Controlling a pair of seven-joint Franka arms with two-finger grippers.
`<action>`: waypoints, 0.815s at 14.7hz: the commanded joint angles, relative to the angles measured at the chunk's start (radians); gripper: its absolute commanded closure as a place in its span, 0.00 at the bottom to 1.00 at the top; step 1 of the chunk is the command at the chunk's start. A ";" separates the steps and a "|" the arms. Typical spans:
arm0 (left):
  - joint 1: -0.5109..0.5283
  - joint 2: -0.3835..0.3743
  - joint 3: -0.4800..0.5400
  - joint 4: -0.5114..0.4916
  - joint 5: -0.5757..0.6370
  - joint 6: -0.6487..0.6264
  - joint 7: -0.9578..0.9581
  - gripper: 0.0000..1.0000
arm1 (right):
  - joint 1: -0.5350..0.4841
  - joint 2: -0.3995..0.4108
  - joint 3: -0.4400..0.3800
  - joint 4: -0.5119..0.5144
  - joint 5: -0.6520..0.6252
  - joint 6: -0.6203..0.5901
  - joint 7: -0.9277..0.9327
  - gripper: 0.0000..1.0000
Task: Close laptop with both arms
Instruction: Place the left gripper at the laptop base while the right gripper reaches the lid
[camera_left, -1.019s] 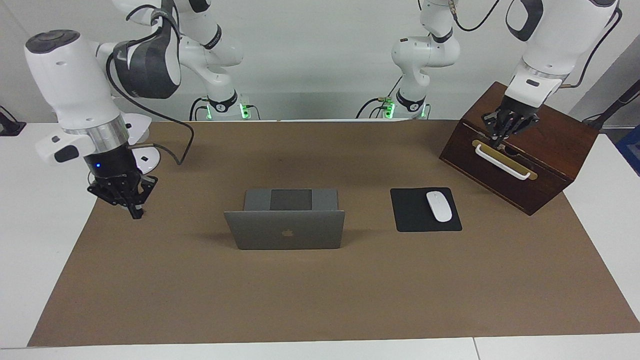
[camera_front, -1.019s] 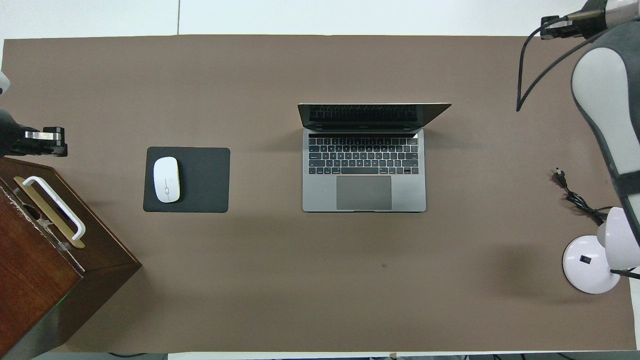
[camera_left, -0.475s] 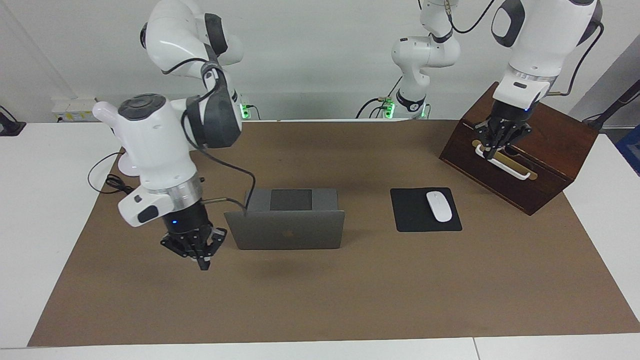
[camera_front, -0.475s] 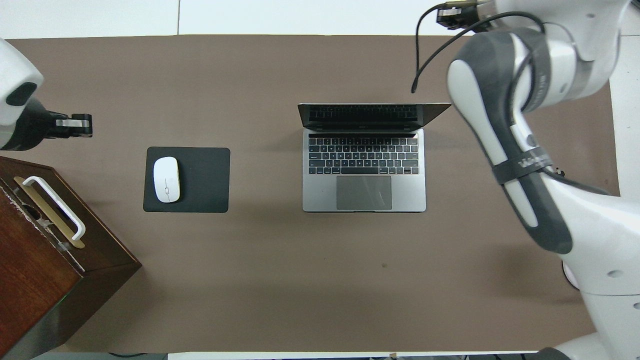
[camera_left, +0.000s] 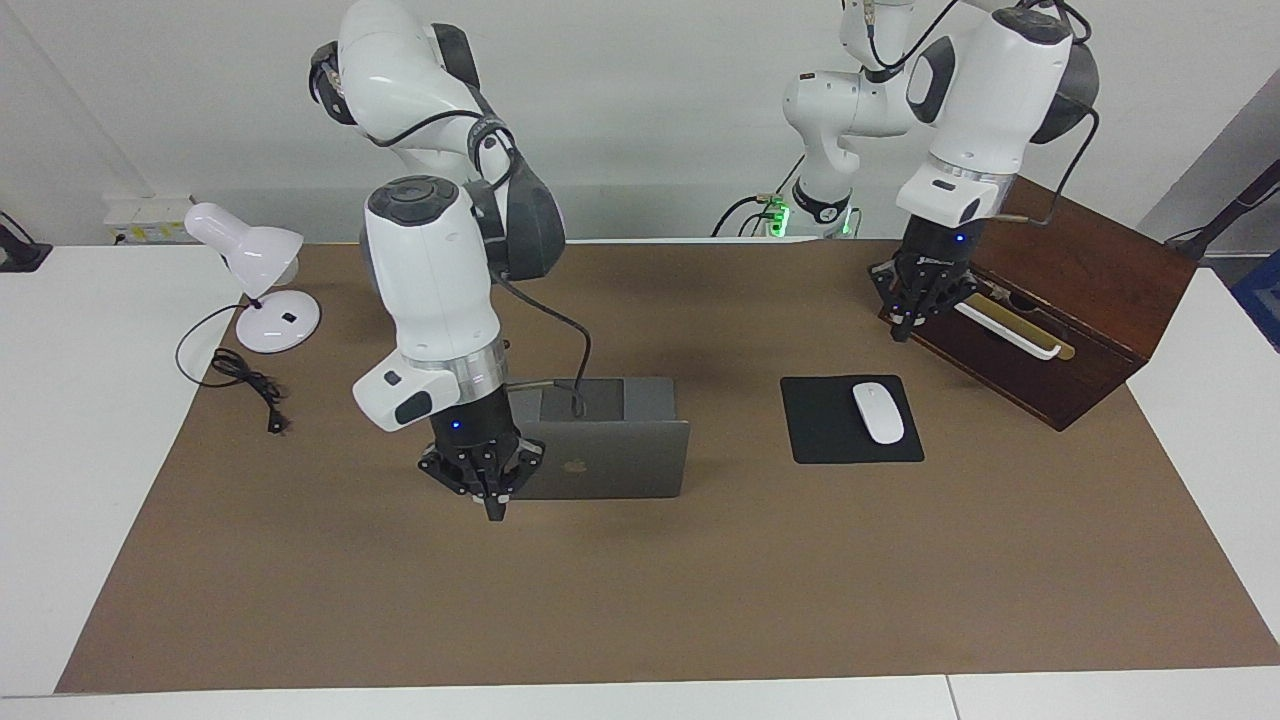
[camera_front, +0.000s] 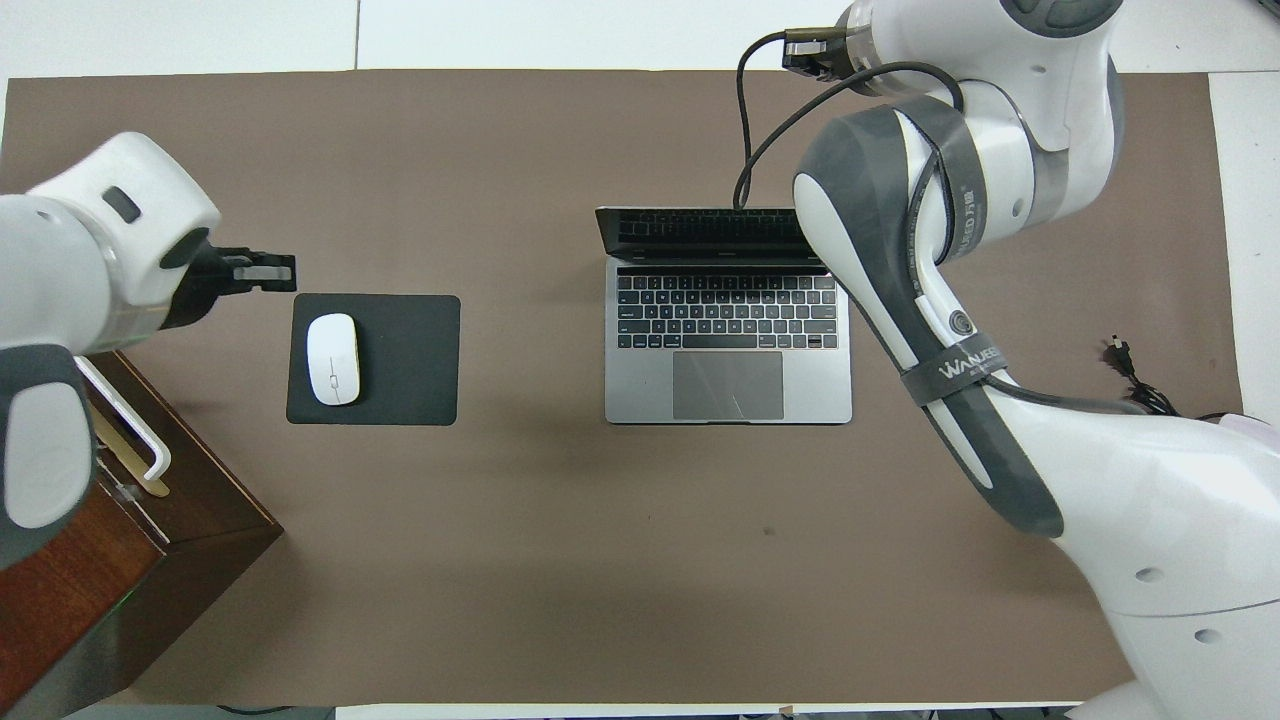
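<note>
Laptop (camera_left: 600, 465) open mid-tabletop, lid up. Right end effector (camera_left: 487, 480) by lid back, likely for push; grip unclear. Left end effector (camera_left: 922, 296) beside wooden box, grip unclear.

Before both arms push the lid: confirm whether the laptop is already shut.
No: in the overhead view the laptop has its keyboard and trackpad uncovered, with the lid standing up along the edge farther from the robots.

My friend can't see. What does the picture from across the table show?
An open silver-grey metal laptop sits mid-table, the right arm's black end effector in the air behind its lid. The left arm's black end effector hangs beside a dark wooden box, near a white mouse.
</note>
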 joint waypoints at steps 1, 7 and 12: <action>-0.071 -0.106 0.013 -0.197 -0.010 0.188 -0.006 1.00 | 0.029 0.013 0.001 0.021 -0.014 -0.045 0.047 1.00; -0.215 -0.116 0.013 -0.361 -0.010 0.500 -0.005 1.00 | 0.065 0.012 0.005 -0.041 -0.006 -0.054 0.180 1.00; -0.305 0.005 0.013 -0.404 -0.010 0.753 -0.005 1.00 | 0.052 -0.007 0.006 -0.097 0.000 -0.085 0.179 1.00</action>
